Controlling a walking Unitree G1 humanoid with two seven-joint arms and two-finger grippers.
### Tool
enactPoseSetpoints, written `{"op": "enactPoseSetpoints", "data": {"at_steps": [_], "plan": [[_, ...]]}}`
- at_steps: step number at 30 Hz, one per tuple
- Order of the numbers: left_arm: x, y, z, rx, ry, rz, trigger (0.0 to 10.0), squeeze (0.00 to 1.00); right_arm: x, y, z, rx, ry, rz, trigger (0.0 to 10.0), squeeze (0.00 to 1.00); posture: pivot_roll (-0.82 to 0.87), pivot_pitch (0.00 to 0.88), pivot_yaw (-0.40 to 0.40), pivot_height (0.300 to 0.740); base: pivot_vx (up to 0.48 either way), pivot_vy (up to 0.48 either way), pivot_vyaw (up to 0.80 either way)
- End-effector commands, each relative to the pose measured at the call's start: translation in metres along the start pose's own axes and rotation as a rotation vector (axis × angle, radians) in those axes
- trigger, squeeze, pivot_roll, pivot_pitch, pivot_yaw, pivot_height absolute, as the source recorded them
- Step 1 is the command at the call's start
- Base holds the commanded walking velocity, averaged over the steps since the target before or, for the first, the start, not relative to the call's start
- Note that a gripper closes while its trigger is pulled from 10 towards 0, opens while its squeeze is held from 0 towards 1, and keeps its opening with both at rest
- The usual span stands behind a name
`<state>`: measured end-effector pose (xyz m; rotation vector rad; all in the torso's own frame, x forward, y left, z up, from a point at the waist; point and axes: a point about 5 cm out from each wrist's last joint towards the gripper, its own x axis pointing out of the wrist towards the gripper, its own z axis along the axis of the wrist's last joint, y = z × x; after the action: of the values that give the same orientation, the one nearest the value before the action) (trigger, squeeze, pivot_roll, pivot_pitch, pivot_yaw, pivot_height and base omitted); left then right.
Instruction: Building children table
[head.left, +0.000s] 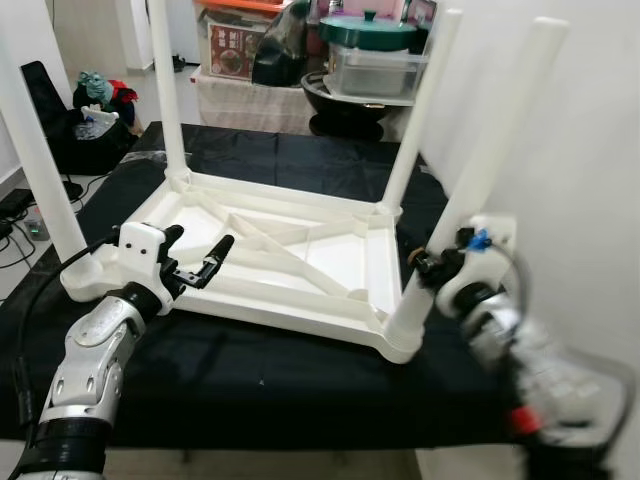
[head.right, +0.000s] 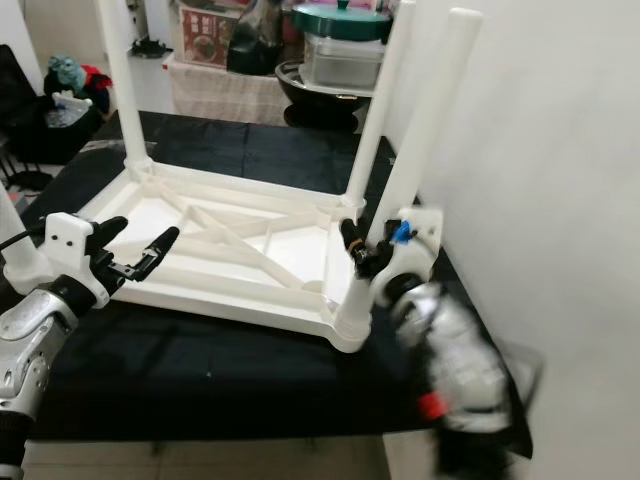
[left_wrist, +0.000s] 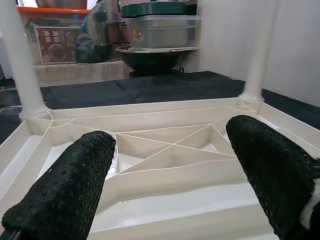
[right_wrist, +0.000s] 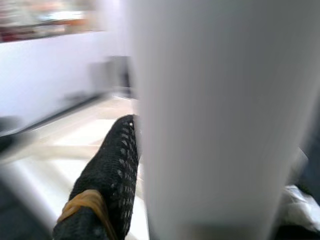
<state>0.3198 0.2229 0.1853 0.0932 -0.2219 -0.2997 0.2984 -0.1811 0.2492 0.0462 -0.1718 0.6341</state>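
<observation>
Item: white plastic children's table, upturned on the black-covered bench, four white tubular legs pointing up.

Step in hand, by judgement: seating the near-right white leg in its corner socket. Do it well by keeping the leg plumb, pressing straight down without a sideways lean, and steadying the frame.

Right gripper: jaws clamped on that leg, low, just above the socket.

Left gripper: jaws apart, empty, over the near-left rim, ribbed underside between them.

White plastic children's table upside down on black cloth, legs upright.
</observation>
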Motion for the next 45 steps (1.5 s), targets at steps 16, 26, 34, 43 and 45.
{"op": "enactPoseSetpoints", "data": {"at_steps": [16,26,34,43,45], "plan": [[-0.004,0.000,-0.004,0.002,0.019,0.000,10.0,0.68,-0.019,-0.073,-0.068,0.055,0.299,-0.909,0.0,0.00,0.12,0.000,-0.138,0.740,0.000,0.000,0.00],[0.004,-0.007,-0.005,-0.011,0.021,-0.036,10.0,0.66,0.006,0.023,-0.082,0.173,0.222,-0.609,10.0,0.00,0.09,0.000,-0.101,0.740,0.000,0.000,0.00],[0.006,-0.007,-0.006,-0.016,0.021,-0.036,10.0,0.66,0.007,0.027,-0.060,0.136,0.116,-0.328,10.0,1.00,0.10,0.000,-0.108,0.740,0.000,0.000,0.00],[0.005,-0.005,-0.005,-0.015,0.018,-0.030,10.0,0.62,0.006,-0.001,-0.013,0.087,0.024,-0.035,10.0,0.00,0.11,0.000,-0.116,0.740,0.000,0.000,0.00],[0.006,-0.005,-0.005,-0.011,0.018,-0.033,10.0,0.62,0.006,0.000,-0.007,0.089,0.007,0.026,10.0,0.00,0.11,0.000,-0.118,0.740,0.000,0.000,0.00]]}}
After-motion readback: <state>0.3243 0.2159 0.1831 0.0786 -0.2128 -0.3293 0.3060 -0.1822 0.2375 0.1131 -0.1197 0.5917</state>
